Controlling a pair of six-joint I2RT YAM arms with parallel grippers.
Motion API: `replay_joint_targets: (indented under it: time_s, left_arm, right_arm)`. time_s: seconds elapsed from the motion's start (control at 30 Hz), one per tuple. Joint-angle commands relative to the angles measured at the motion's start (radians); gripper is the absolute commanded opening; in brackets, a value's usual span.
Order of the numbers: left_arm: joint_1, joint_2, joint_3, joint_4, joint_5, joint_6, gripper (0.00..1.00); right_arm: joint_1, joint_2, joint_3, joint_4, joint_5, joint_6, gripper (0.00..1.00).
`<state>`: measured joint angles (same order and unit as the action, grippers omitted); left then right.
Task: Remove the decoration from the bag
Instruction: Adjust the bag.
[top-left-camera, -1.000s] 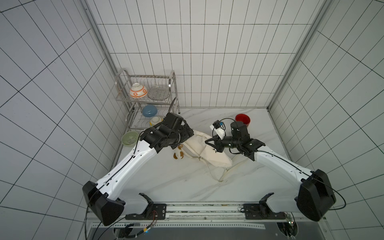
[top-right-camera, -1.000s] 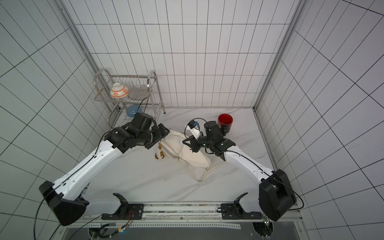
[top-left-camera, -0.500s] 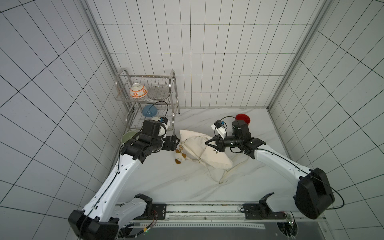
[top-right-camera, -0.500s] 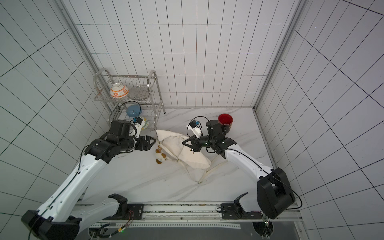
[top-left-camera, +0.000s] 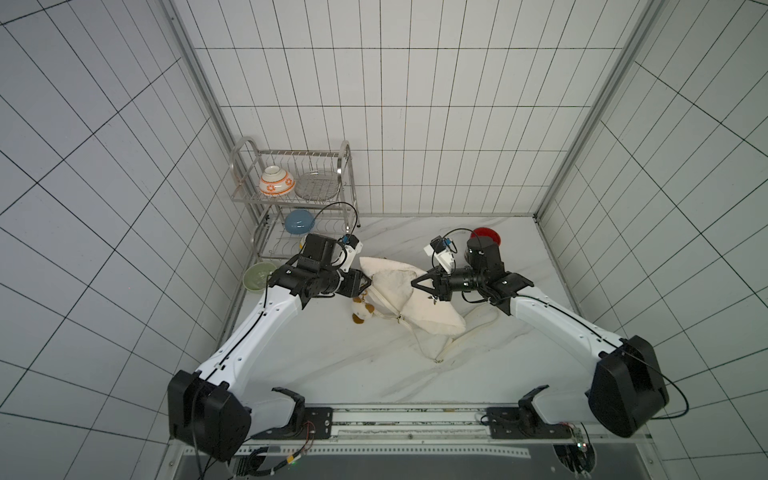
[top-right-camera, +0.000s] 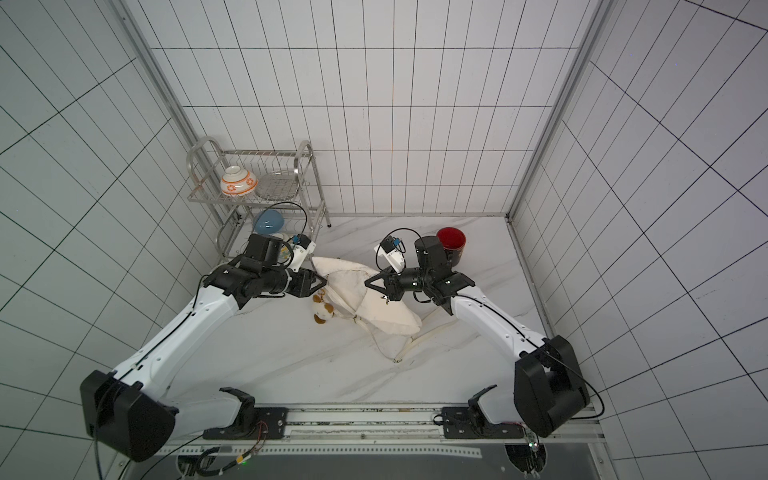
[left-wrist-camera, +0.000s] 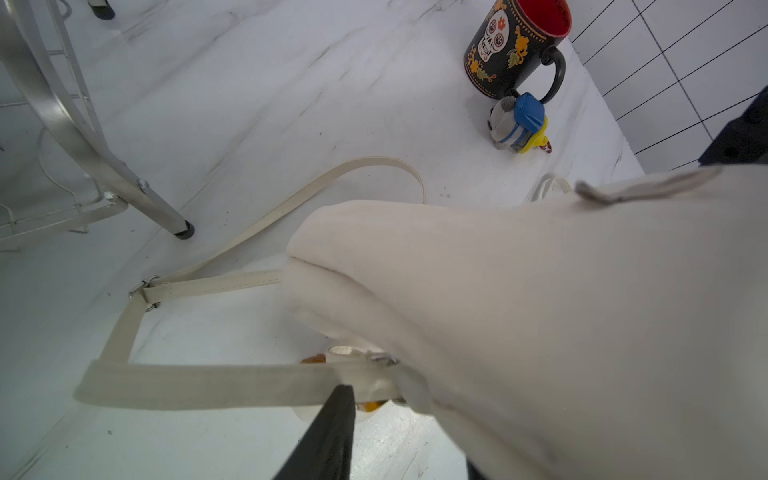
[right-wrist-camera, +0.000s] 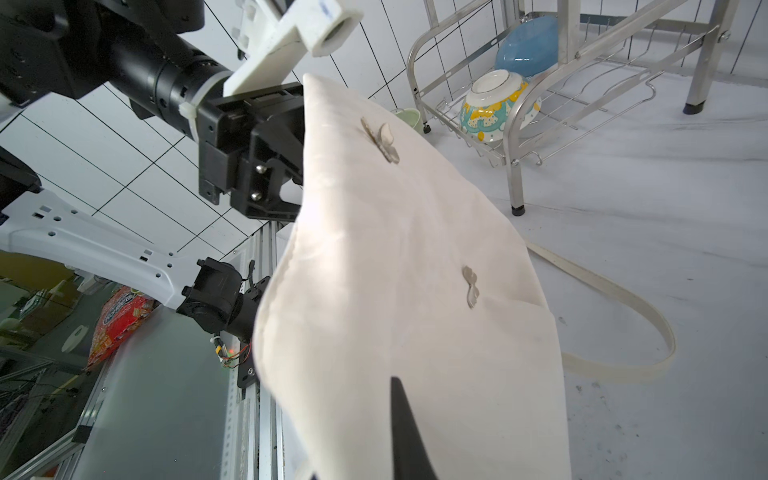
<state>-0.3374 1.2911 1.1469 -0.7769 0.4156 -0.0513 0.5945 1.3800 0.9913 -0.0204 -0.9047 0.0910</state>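
Lying on the marble table (top-left-camera: 374, 374) between the two arms, the bag (top-left-camera: 419, 307) has its upper part raised off the surface while its lower end and a loose loop of strap (top-left-camera: 465, 336) rest on the stone; the right gripper (top-left-camera: 415, 283) has its jaws pressed together on a fold of the bag's cream fabric, and the right wrist view shows one black finger (right-wrist-camera: 405, 432) lying against the cloth below two gold butterfly studs (right-wrist-camera: 380, 139); the left gripper (top-left-camera: 368, 283) sits at the bag's opposite end, just beside the strap's attachment; in the left wrist view one finger (left-wrist-camera: 332, 436) touches the flat strap (left-wrist-camera: 208, 384) while the other is hidden under the fabric, so whether it pinches anything cannot be told; the plush decoration (top-left-camera: 361, 311), brown and white, hangs from that end of the bag and rests on the table just below the left gripper, seen in both top views (top-right-camera: 323, 312); a black mug (left-wrist-camera: 511, 50) with a skull pattern and red inside stands behind the right arm, well apart from the bag, with a small grey-and-blue toy (left-wrist-camera: 517, 122) just beside it; a metal dish rack (top-left-camera: 347, 174) holding bowls stands in the far corner behind the left arm.
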Motion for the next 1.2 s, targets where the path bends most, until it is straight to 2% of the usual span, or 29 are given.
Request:
replay_joint_targets:
  time_s: [0.0, 0.13, 0.2, 0.3, 0.37, 0.47, 0.57, 0.73, 0.97, 1.17]
  left_arm:
    - [0.004, 0.045, 0.056, 0.031, 0.008, -0.010, 0.38]
    - [-0.012, 0.061, 0.056, 0.045, 0.032, -0.009, 0.35]
    - [-0.018, 0.068, 0.045, 0.046, 0.022, -0.010, 0.30]
    - [-0.023, 0.063, 0.031, 0.059, -0.023, -0.019, 0.29]
    - [-0.036, 0.039, 0.008, 0.103, -0.034, -0.028, 0.33]
    - [-0.056, -0.043, -0.089, 0.255, -0.031, -0.043, 0.33]
    - [-0.061, -0.095, -0.166, 0.376, -0.080, -0.051, 0.32]
    - [-0.054, -0.115, -0.192, 0.417, -0.198, -0.041, 0.31]
    - [-0.040, -0.137, -0.242, 0.526, -0.104, -0.043, 0.32]
    - [-0.040, -0.141, -0.267, 0.602, -0.115, -0.027, 0.32]
  right_arm:
    - [-0.010, -0.009, 0.023, 0.040, -0.049, 0.009, 0.00]
    - [-0.010, -0.003, 0.026, 0.039, -0.060, 0.011, 0.00]
    - [-0.010, -0.002, 0.028, 0.041, -0.060, 0.010, 0.00]
    - [-0.010, 0.001, 0.028, 0.040, -0.066, 0.015, 0.00]
    - [-0.010, 0.003, 0.020, 0.052, -0.068, 0.025, 0.00]
    - [-0.015, 0.006, 0.014, 0.081, -0.083, 0.054, 0.00]
    - [-0.018, 0.008, 0.017, 0.091, -0.094, 0.070, 0.00]
    - [-0.030, 0.001, 0.008, 0.110, -0.115, 0.103, 0.00]
    - [-0.041, -0.002, -0.004, 0.154, -0.144, 0.151, 0.00]
    - [-0.045, -0.001, -0.007, 0.145, -0.166, 0.156, 0.00]
